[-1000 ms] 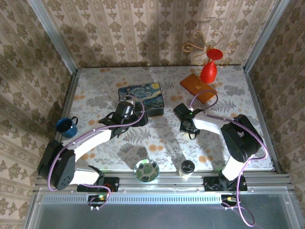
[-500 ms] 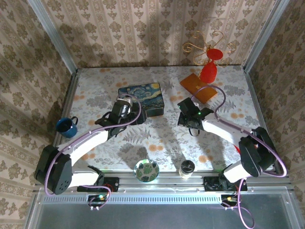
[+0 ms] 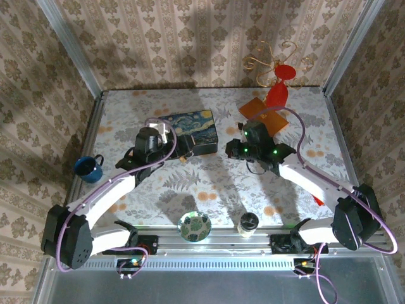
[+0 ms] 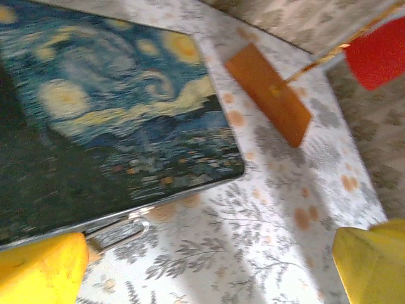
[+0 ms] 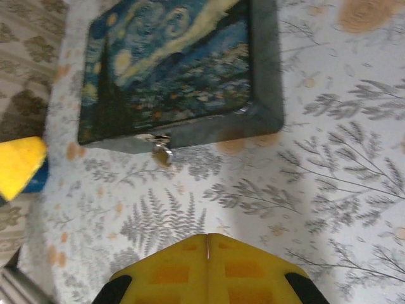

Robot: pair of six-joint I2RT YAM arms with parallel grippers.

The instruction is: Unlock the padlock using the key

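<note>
The small brass padlock [image 5: 162,153] hangs from the latch on the front edge of the dark blue starry-painting box [image 5: 177,63], with its body above the table. From above, the padlock [image 3: 183,158] sits just in front of the box [image 3: 193,130]. My left gripper [image 4: 205,266] is open, its yellow fingers [image 4: 38,269] wide apart beside the box's front edge and a silvery metal loop [image 4: 117,232]. My right gripper [image 5: 207,244] is shut, pointing at the box from the right with bare table between it and the padlock. The key is hidden.
An orange flat block [image 3: 262,114] and a red vase [image 3: 277,95] stand at the back right. A blue mug [image 3: 88,168] sits at the left edge. A patterned bowl [image 3: 194,226] and a small jar [image 3: 249,223] stand by the near rail.
The right arm has stretched out and its gripper has swung to face the box from the right. The left wrist has risen near the box's front edge.
</note>
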